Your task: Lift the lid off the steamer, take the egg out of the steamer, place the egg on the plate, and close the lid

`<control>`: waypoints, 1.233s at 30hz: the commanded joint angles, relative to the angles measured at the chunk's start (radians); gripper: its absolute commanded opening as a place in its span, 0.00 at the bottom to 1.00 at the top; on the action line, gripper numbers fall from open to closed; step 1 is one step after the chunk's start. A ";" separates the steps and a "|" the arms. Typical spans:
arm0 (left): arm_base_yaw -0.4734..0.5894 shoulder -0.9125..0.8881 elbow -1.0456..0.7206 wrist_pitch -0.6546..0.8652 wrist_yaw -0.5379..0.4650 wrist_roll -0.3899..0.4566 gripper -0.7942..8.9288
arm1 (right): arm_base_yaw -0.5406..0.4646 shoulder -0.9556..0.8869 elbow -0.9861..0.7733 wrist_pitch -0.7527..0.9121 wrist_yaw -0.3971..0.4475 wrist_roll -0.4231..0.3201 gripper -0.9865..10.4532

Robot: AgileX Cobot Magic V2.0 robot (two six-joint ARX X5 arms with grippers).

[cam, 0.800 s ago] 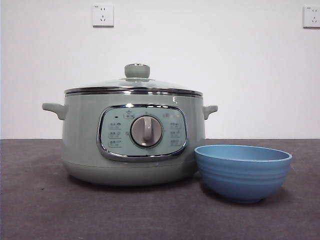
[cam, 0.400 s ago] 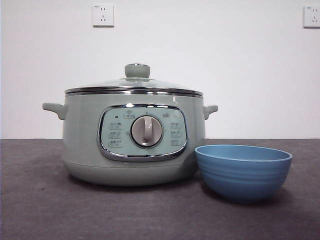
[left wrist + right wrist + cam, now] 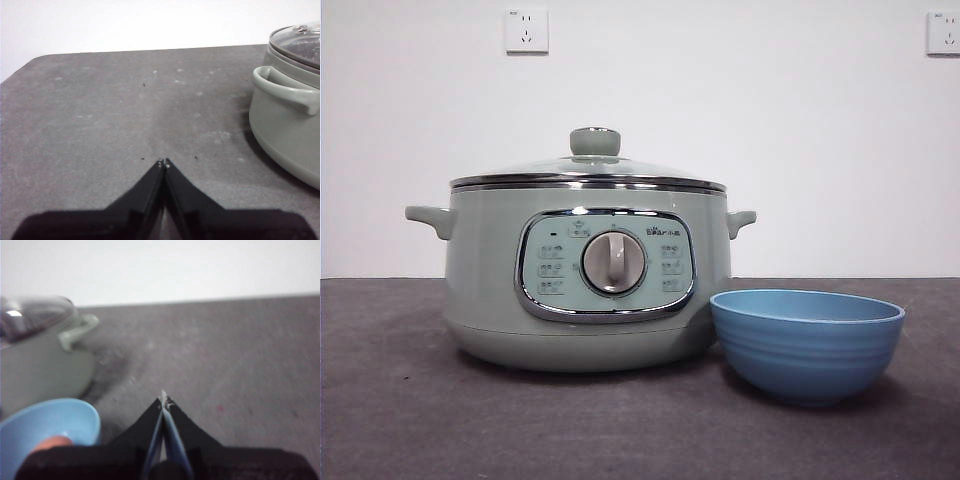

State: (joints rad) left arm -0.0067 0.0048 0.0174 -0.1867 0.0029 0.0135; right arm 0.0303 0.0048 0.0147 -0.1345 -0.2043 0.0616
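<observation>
Lid [image 3: 588,168] seated on the steamer [image 3: 585,275], knob [image 3: 594,141] upright at centre. Egg already out and lid back on by the look of it.

Left gripper [image 3: 163,162] — tips pressed together, holding nothing, over bare table [image 3: 100,110]. The steamer's side handle [image 3: 285,90] lies well off to one side of those tips, lid rim just above it.

Right gripper [image 3: 164,401] — tips also together, empty. The bowl [image 3: 47,425] serving as the plate sits close beside these tips, the steamer beyond it. The view is blurred.

Contents: an orange-pink rounded thing [image 3: 52,442] shows low inside the bowl in the right wrist view, half hidden by the gripper body. It looks to be the egg; from the front the bowl's inside is hidden. The steamer's inside does not read through the glass.

Risks, as I judge them:
- The knob is small and rounded, so an off-centre pinch could let the glass lid slip or tilt and knock the chrome rim.
- The bowl touches, or nearly touches, the steamer's base, so a low reach by the right arm could nudge it.
</observation>
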 commanded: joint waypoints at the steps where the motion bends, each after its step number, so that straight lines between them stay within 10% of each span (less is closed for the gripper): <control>1: 0.003 -0.003 -0.014 0.002 0.000 -0.011 0.08 | -0.002 -0.004 -0.010 -0.034 0.032 0.024 0.09; 37: 0.003 -0.003 -0.014 0.002 0.000 -0.011 0.08 | -0.002 -0.003 -0.010 -0.031 0.027 0.035 0.09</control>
State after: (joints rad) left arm -0.0067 0.0048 0.0174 -0.1867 0.0029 0.0132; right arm 0.0303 0.0044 0.0162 -0.1570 -0.1757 0.0868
